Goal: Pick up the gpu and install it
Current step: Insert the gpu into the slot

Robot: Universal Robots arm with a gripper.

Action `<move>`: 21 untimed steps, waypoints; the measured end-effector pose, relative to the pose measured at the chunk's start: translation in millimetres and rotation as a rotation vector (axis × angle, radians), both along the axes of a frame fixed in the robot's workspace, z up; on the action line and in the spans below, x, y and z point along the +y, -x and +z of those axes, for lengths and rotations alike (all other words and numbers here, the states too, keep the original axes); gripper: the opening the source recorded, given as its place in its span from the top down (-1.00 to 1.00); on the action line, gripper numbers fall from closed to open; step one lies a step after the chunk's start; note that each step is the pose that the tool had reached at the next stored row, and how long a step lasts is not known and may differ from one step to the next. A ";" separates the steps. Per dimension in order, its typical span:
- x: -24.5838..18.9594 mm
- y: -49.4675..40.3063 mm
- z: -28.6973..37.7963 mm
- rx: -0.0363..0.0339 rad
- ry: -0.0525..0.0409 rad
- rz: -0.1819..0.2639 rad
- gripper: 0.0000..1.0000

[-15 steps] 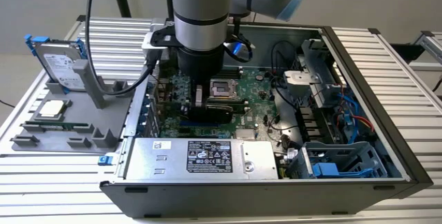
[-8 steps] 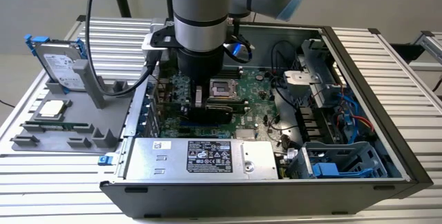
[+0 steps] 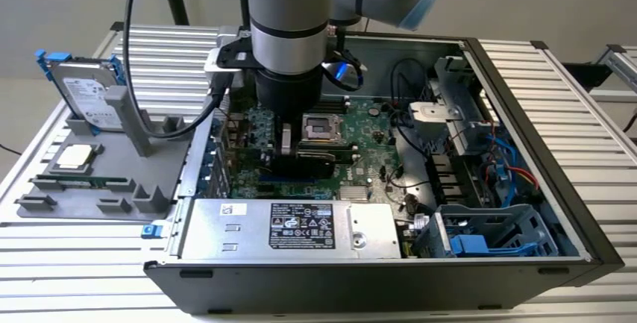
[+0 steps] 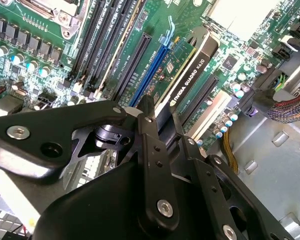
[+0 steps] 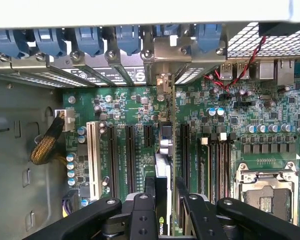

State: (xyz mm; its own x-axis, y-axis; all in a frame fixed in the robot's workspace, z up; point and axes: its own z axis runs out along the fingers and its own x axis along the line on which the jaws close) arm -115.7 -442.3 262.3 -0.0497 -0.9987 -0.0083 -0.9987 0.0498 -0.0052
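Note:
The gpu (image 4: pixel 190 70) stands on edge over the blue slot (image 4: pixel 152 70) of the motherboard, its black cooler edge facing up. In the first wrist view the gpu (image 5: pixel 163 150) runs from between my fingers to its silver end bracket (image 5: pixel 164 82) at the case's rear wall. My gripper (image 5: pixel 165 192) is shut around the card's middle, one black finger (image 5: pixel 149 187) on each side. From the exterior view, the gripper (image 3: pixel 298 151) reaches down inside the open computer case with the gpu (image 3: pixel 316 162) under it.
A CPU socket (image 3: pixel 324 125) lies just beside the card. The power supply (image 3: pixel 289 226) fills the case's near side, with a drive cage (image 3: pixel 488 233) and cables at the exterior view's right. Outside, a grey holder (image 3: pixel 89 200) carries a hard drive (image 3: pixel 85 92) and a memory stick (image 3: pixel 80 183).

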 end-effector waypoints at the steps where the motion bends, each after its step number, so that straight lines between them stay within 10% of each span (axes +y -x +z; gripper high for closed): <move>1: 0.2 0.0 0.0 0.0000 0.0000 0.000 1.00; 21: 3.3 0.3 -4.1 0.0001 0.0016 0.001 1.00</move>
State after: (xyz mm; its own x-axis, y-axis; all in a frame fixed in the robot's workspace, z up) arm -115.9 -439.0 258.2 -0.0485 -0.9988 -0.0066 -0.9988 0.0485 -0.0052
